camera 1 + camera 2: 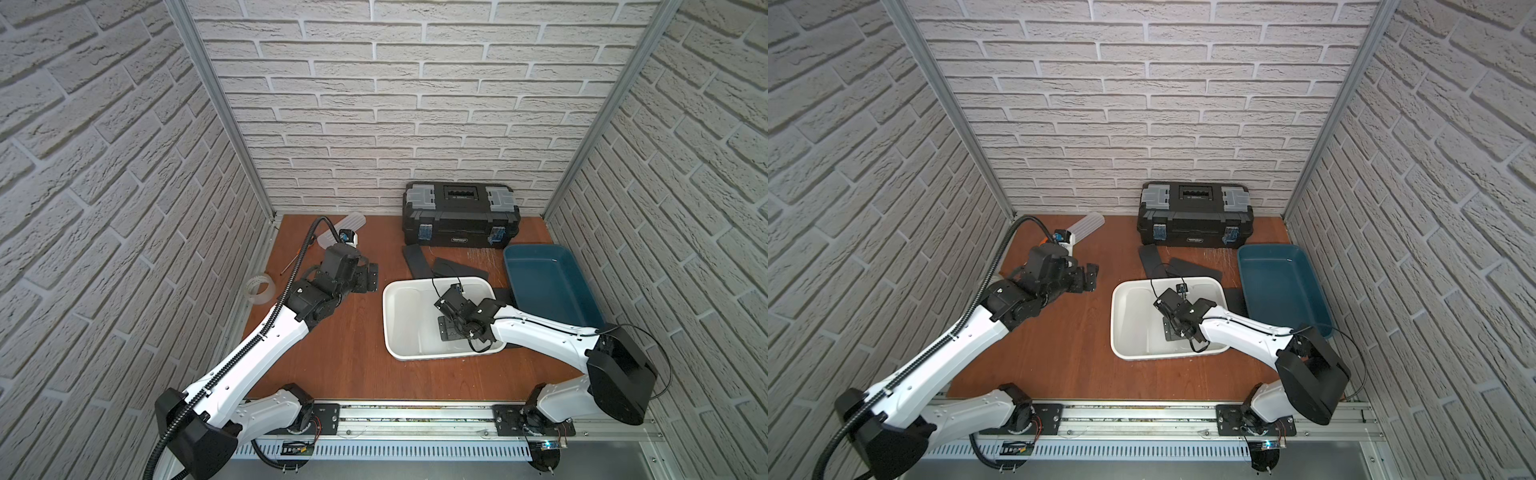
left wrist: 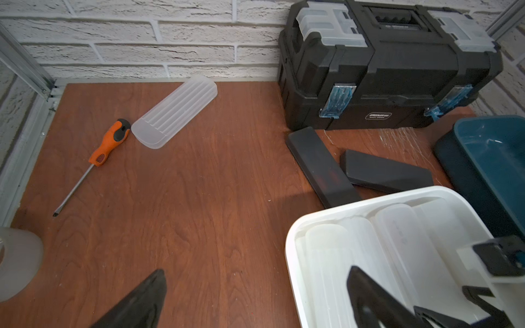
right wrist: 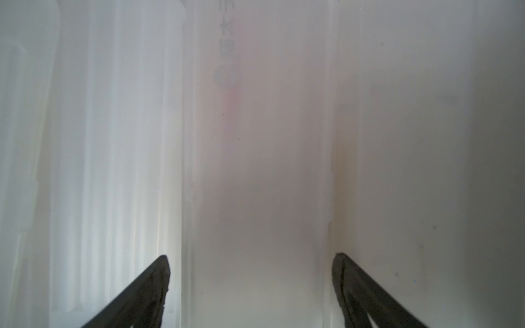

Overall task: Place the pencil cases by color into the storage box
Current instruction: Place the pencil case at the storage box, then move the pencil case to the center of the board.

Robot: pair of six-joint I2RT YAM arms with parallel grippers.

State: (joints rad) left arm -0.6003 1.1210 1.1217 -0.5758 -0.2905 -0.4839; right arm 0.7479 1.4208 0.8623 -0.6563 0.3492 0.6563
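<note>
Presently, the right gripper [image 3: 250, 255] stands released, low inside the white rectangular plastic tray [image 1: 385, 320]. Its jaws are spread to either side of a smooth frosted translucent pencil case [image 3: 255, 142] that lies flat, long axis running up the frame. You may judge that case delivered. The left gripper [image 2: 255, 269] is likewise released and empty. Beyond the tray, at centre right of the left wrist view, a matte black flat pencil case [image 2: 321, 167] and a second black case [image 2: 386, 173] lie nearer the right arm, beside the dark blue plastic tray [image 1: 544, 286]. Farthest, at upper left, the ribbed frosted pencil case [image 2: 174, 112] lies ahead of the left gripper, long axis diagonal from lower left to upper right. Assign it to the left arm.
</note>
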